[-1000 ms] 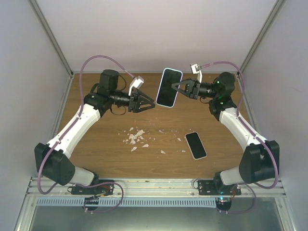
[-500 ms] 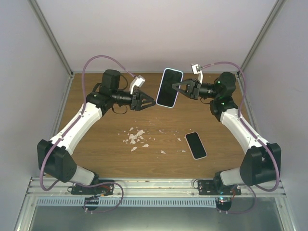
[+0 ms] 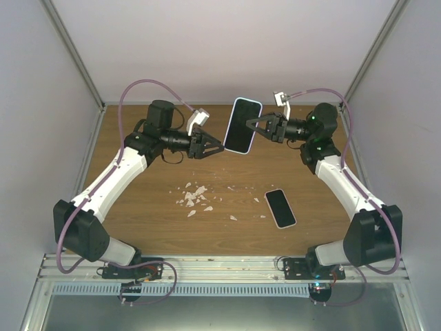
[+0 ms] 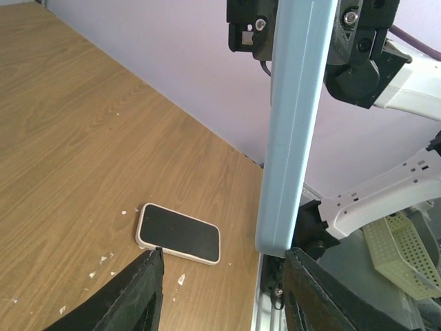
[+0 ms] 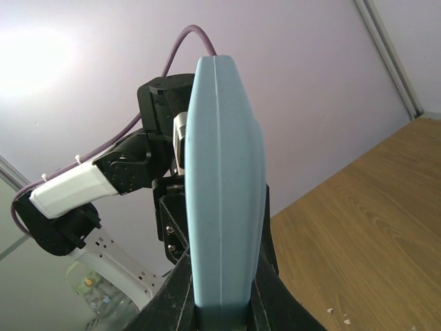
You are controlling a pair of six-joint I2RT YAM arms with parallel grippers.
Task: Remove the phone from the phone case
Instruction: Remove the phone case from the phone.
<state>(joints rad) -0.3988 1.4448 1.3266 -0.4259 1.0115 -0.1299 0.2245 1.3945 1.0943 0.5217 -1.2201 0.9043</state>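
A phone in a light blue case [image 3: 242,125] is held upright in the air above the table's far middle, dark screen showing. My right gripper [image 3: 252,126] is shut on its right edge; in the right wrist view the case [image 5: 224,186] stands edge-on between my fingers [image 5: 172,289]. My left gripper [image 3: 219,147] is open, its tips just left of the case's lower end. In the left wrist view the case [image 4: 293,124] hangs edge-on close to my right finger [image 4: 310,296], and the jaws are part open, just short of it.
A second phone with a pale rim [image 3: 280,207] lies flat, screen up, on the wooden table at the right; it also shows in the left wrist view [image 4: 179,233]. White crumbs [image 3: 195,196] are scattered mid-table. Grey walls enclose the table.
My left gripper has moved a little down and right, closer to the case's lower end. The right arm and the held phone have not moved.
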